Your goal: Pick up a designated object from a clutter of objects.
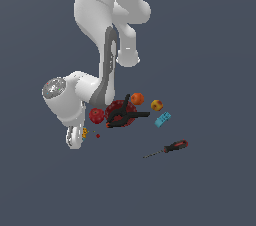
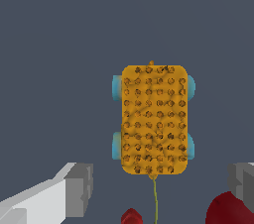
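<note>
The pincer hangs low over the tabletop with its two grey fingers spread wide, nothing between them. From the wrist view, the yellow-orange studded toy block lies flat just ahead of the open fingers, cyan wheels poking out at its sides, not touched by either finger. In the exterior view the block is a small yellow speck right beside the white pincer, at the left end of the clutter. Next to it sits the red ball, then the dark red disc with its black clamp, the orange ball, the yellow-red ball and the cyan brick. The screwdriver lies apart, nearer the viewer.
</note>
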Controlling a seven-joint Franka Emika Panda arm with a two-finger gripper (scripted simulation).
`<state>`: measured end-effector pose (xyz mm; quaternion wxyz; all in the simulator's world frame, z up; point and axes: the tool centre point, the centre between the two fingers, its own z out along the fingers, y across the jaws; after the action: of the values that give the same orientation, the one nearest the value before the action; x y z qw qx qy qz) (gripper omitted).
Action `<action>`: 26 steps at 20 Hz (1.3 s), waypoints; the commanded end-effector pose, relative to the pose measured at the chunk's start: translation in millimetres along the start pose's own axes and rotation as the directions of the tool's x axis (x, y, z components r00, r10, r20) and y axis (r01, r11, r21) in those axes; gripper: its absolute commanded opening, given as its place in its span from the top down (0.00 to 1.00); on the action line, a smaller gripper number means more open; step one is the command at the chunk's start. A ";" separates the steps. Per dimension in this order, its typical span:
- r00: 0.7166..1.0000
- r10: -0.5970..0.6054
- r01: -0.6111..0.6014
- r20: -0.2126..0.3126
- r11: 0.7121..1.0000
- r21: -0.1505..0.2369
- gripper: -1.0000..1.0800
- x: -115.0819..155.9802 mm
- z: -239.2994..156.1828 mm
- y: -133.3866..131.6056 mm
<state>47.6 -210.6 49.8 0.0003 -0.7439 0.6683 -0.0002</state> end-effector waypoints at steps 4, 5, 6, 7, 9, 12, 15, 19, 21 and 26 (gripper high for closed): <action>1.000 0.003 -0.003 0.000 1.000 -0.001 0.04 -0.1 27.3 1.1; 1.000 0.003 -0.003 0.000 1.000 -0.001 0.04 -0.2 30.2 0.9; 1.000 0.004 -0.004 0.000 1.000 -0.001 0.04 0.2 32.2 0.8; 1.000 0.004 -0.004 0.000 1.000 -0.001 0.04 0.3 33.6 0.5; 1.000 0.004 -0.004 0.000 1.000 -0.001 0.04 0.5 34.6 0.1; 1.000 0.004 -0.004 0.000 1.000 -0.001 1.00 0.5 34.6 0.1; 1.000 0.004 -0.004 0.000 1.000 -0.001 1.00 0.5 34.6 0.1; 1.000 0.004 -0.004 0.000 1.000 -0.001 1.00 0.5 34.6 0.1; 1.000 0.003 -0.003 0.000 1.000 0.000 1.00 -0.1 33.6 -0.3; 1.000 0.003 -0.003 0.000 1.000 0.000 1.00 -6.5 27.4 1.2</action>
<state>45.9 -206.9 19.3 0.0000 -0.7426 0.6697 0.0004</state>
